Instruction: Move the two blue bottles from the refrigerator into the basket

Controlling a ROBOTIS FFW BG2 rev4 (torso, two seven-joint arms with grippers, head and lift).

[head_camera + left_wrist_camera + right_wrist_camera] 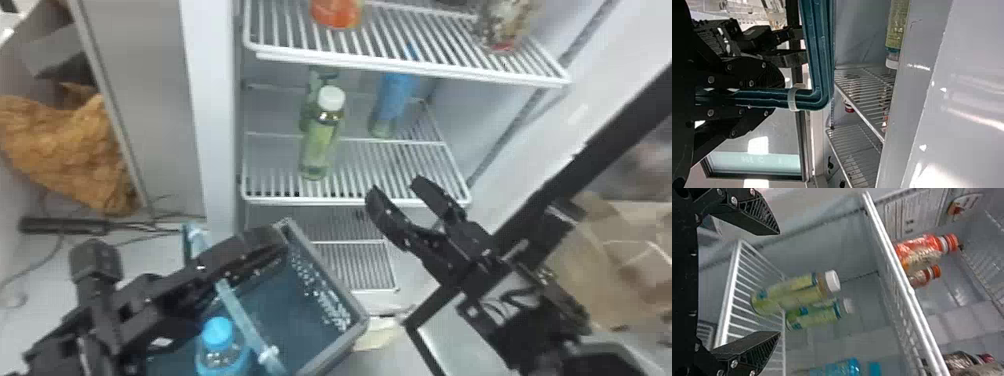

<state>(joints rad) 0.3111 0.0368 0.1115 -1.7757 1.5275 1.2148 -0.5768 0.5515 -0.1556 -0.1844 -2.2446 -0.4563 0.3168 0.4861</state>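
Note:
In the head view, one blue bottle (392, 102) stands towards the back of the refrigerator's middle shelf; in the right wrist view this blue bottle (842, 367) is at the picture's bottom edge. A second blue-capped bottle (219, 345) is inside the basket (327, 295). My left gripper (260, 252) is at the basket's handle; the left wrist view has the left gripper (770, 94) shut on the basket's handle. My right gripper (395, 192) stands open and empty at the middle shelf's front edge, below the bottles; the right wrist view has the right gripper (777, 282) with its fingers well apart.
Two green bottles with white caps, the front one (321, 137), stand left of the blue bottle on the middle shelf (380, 162). The upper shelf (410, 60) overhangs them and holds red and dark items. A refrigerator side wall (212, 110) rises at left.

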